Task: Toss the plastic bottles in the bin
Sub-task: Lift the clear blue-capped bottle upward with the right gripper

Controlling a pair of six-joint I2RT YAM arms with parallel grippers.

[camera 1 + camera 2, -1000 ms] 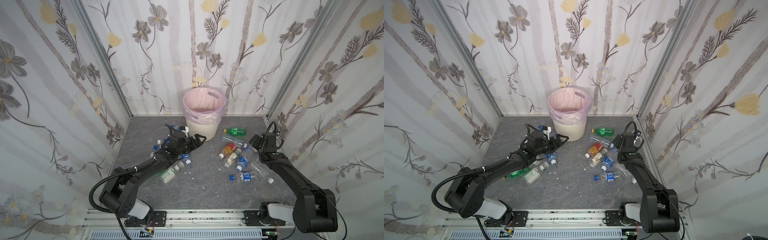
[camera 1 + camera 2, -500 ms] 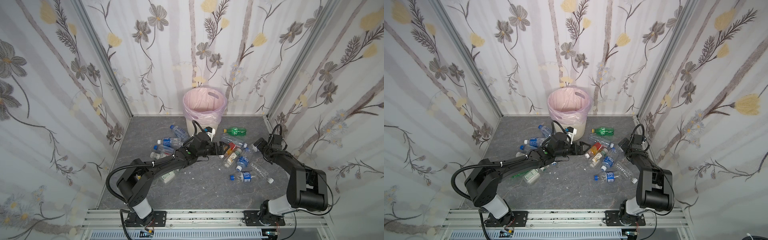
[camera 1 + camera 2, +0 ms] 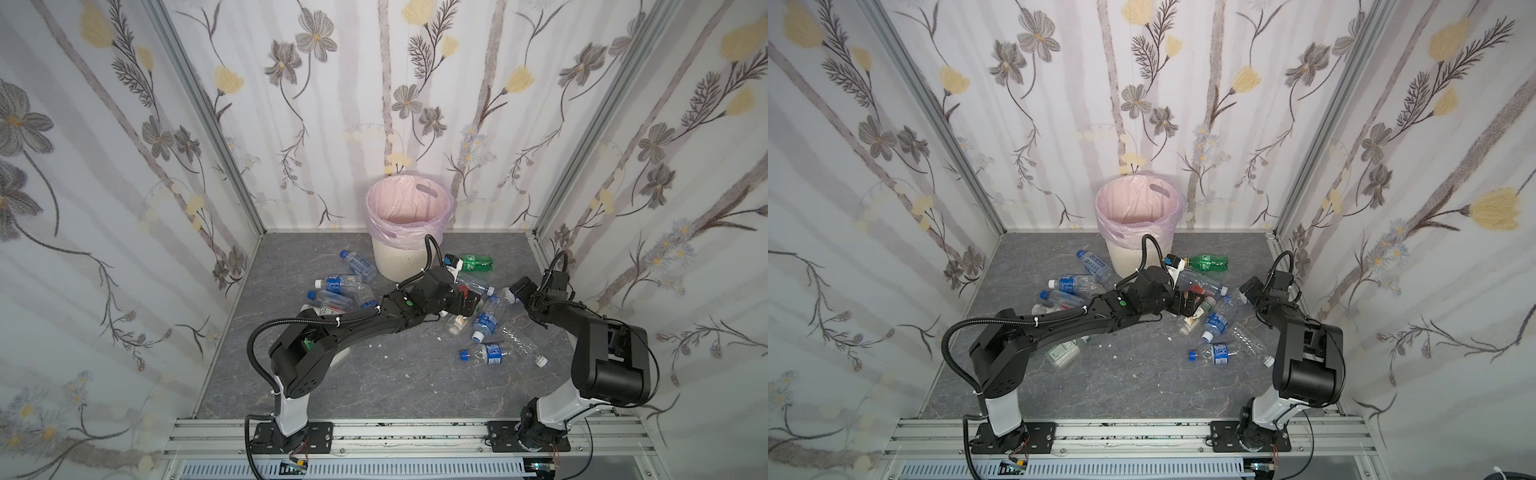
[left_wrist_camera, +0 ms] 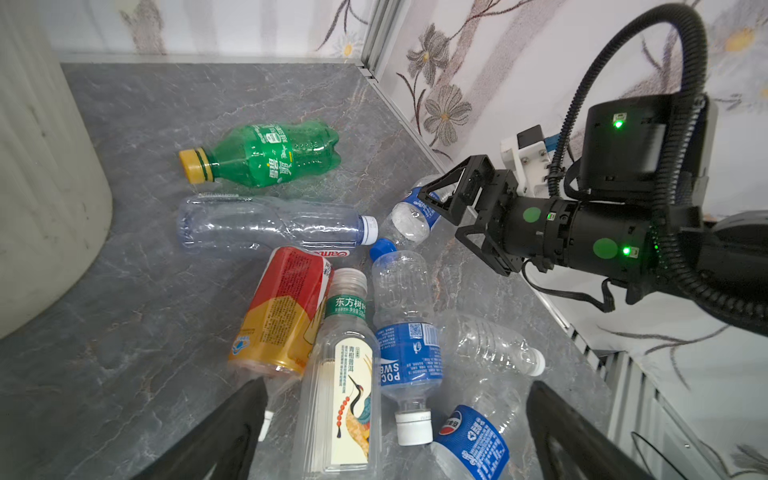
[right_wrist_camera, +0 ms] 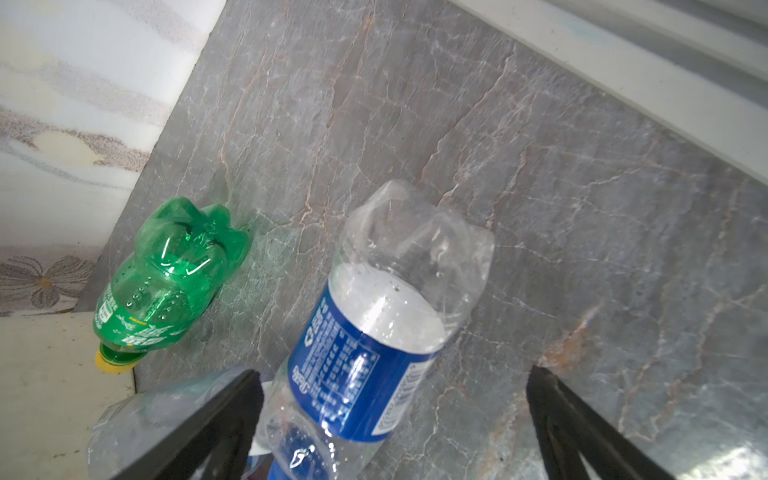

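The bin [image 3: 395,262] stands at the back wall, lined with a pink bag. Plastic bottles lie in two heaps on the grey floor. My left gripper [image 3: 467,301] reaches across to the right heap and is open; in the left wrist view a white-labelled bottle [image 4: 349,382] and a blue-labelled bottle [image 4: 409,353] lie between its fingers [image 4: 245,407], with an orange bottle [image 4: 282,311] beside them. My right gripper [image 3: 517,289] is open around a clear blue-labelled bottle [image 5: 374,316], not closed on it. A green bottle [image 4: 266,153] lies near the bin.
The left heap of blue-labelled bottles [image 3: 340,286] lies left of the bin. Two more bottles [image 3: 488,353] lie at front right. A white-labelled bottle [image 3: 1063,353] lies under my left arm. The floral right wall [image 3: 582,257] is close behind my right gripper.
My left arm has swung from the left heap across to the right heap. My right gripper has shifted a little towards the bottle near the right wall. Both stayed open.
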